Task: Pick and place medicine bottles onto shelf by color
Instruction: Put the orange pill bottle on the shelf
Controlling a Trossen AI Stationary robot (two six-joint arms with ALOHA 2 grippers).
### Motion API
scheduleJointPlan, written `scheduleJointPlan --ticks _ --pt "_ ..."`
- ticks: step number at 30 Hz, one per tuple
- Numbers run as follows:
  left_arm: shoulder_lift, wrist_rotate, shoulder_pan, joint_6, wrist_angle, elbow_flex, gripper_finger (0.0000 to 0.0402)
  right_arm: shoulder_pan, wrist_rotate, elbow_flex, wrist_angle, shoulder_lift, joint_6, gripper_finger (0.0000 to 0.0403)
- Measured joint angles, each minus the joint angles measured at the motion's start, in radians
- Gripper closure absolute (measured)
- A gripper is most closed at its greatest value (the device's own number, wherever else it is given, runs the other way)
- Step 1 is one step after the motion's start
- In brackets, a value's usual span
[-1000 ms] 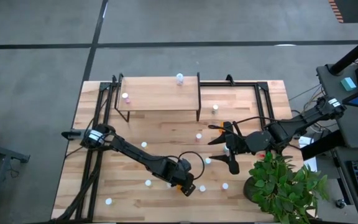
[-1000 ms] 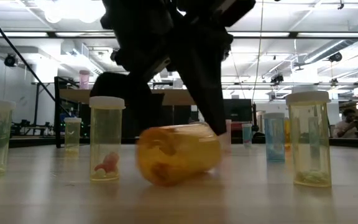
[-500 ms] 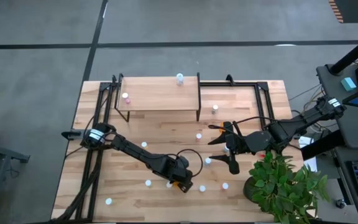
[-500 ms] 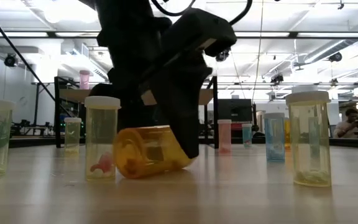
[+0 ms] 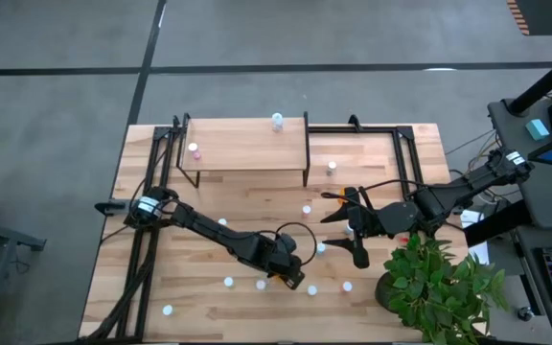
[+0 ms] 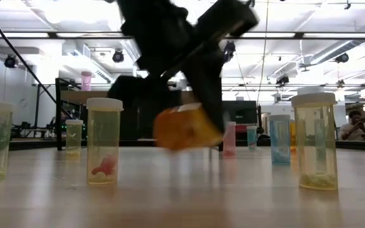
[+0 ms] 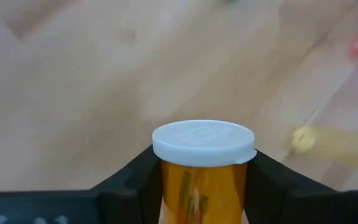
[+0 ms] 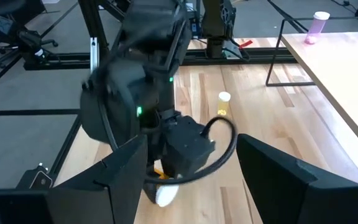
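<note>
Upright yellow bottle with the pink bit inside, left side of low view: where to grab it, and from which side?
Grip the yellow bottle on its straight body just under the white cap, coming from above, fingers either side. It stands upright, and the cap looks slightly wider. The left tool is full: orange bottle.

The left arm stretches from the table's left edge out across the near middle, its left gripper [image 5: 288, 272] closed on the orange bottle [image 6: 186, 127] — the dark fingers [image 7: 135, 177] clamp both sides just below the cap, the bottle clear of the table. The right arm reaches in from the right, its right gripper [image 5: 341, 235] spread wide — empty, above the table.
</note>
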Motion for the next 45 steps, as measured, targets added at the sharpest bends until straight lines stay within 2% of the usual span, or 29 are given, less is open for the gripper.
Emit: scheduleJointPlan --ticks 5,8,17,20,22,26,28,35,39,45 --pt "-0.097 -0.153 0.012 0.034 0.004 0.026 0.0246 0.000 0.000 0.000 -0.003 0.000 -0.005 0.0165" --pt "-0.176 -0.286 0.026 0.055 -0.026 0.017 0.0246 0.000 0.000 0.000 0.001 0.000 0.005 0.0165" --pt "-0.384 -0.941 0.065 0.202 -0.157 -0.025 0.0245 0.000 0.001 0.000 0.025 0.000 -0.030 0.0165" --pt "-0.425 -1.105 0.093 0.238 -0.167 -0.053 0.0245 -0.007 0.002 0.000 0.077 0.002 -0.069 0.0165" --pt "-0.446 -1.126 0.121 0.236 -0.172 -0.078 0.0244 -0.013 0.034 0.000 0.117 0.006 -0.092 0.0165" --pt "-0.455 -1.115 0.173 0.234 -0.160 -0.127 0.0244 -0.033 0.179 0.000 0.180 0.014 -0.135 0.0165" --pt "-0.454 -1.119 0.199 0.234 -0.148 -0.158 0.0244 -0.055 0.216 0.000 0.205 0.014 -0.156 0.0165" --pt "-0.447 -1.167 0.294 0.127 -0.091 -0.253 0.0244 -0.139 0.230 0.000 0.220 0.014 -0.154 0.0165" --pt "-0.447 -1.167 0.312 0.084 -0.031 -0.289 0.0244 -0.169 0.229 0.000 0.217 0.014 -0.153 0.0165" --pt "-0.452 -1.167 0.314 0.081 -0.031 -0.306 0.0244 -0.205 0.229 0.000 0.213 0.014 -0.154 0.0165"
